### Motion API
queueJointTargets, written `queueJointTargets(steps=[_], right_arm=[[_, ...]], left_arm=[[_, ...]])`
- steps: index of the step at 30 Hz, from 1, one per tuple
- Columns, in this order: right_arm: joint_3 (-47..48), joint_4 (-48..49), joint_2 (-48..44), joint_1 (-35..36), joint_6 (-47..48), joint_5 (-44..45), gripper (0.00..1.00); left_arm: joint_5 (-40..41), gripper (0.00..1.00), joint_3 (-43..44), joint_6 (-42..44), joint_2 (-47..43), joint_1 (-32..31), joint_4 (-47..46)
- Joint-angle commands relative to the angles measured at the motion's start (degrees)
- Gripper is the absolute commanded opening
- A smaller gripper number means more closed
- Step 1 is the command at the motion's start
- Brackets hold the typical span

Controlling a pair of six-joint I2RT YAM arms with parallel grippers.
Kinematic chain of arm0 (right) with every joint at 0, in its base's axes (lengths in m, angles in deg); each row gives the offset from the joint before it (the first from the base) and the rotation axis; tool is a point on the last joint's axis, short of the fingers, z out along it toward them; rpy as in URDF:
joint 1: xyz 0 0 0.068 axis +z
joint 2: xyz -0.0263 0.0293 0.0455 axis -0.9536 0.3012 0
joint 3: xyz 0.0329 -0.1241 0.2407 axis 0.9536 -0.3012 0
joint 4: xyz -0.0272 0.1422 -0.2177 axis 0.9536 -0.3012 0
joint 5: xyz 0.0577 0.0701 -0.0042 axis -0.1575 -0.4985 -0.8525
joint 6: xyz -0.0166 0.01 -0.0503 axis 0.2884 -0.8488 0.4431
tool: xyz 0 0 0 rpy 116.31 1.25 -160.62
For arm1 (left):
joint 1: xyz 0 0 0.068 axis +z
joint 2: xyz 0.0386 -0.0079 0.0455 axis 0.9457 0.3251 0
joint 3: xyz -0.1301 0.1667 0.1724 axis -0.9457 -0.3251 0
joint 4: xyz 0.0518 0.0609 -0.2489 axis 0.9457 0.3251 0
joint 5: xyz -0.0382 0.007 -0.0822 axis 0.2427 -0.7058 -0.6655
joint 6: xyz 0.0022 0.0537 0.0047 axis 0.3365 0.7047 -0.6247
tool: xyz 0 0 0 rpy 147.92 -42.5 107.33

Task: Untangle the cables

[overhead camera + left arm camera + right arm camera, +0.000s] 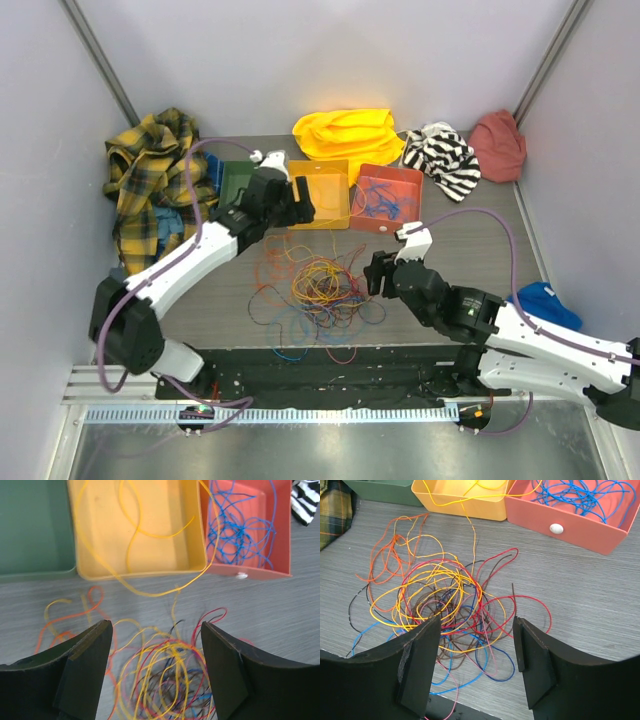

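Grey table (480,250), white walls around. Nearest, at centre, the cables (320,290) lie knotted in one heap. The right gripper (476,627) hangs at their 3 o'clock, jaws wide, empty. Beyond, at 12, the left gripper (156,630) gapes empty before the yellow bin (105,540), one yellow cable (147,595) trailing over its rim. Best to pinch that loose strand first and lift slowly while the right pins the heap.
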Motion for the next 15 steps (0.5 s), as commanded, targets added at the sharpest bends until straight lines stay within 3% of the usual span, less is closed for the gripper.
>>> queueJointTargets(steps=[1, 8, 15], right_arm=[[2.08, 3.51, -0.77, 0.32, -1.8, 2.29, 0.67], [1.72, 0.79, -4.28, 0.32, -2.59, 4.4, 0.67], [0.85, -0.97, -7.45, 0.23, -1.98, 6.95, 0.67]], left_arm=[[-6.63, 0.75, 7.41, -1.83, 9.6, -1.27, -4.19], [-6.99, 0.75, 14.09, -2.63, 20.42, -2.41, -4.72], [-10.69, 0.74, 16.64, -2.37, 24.56, -2.85, -5.51]])
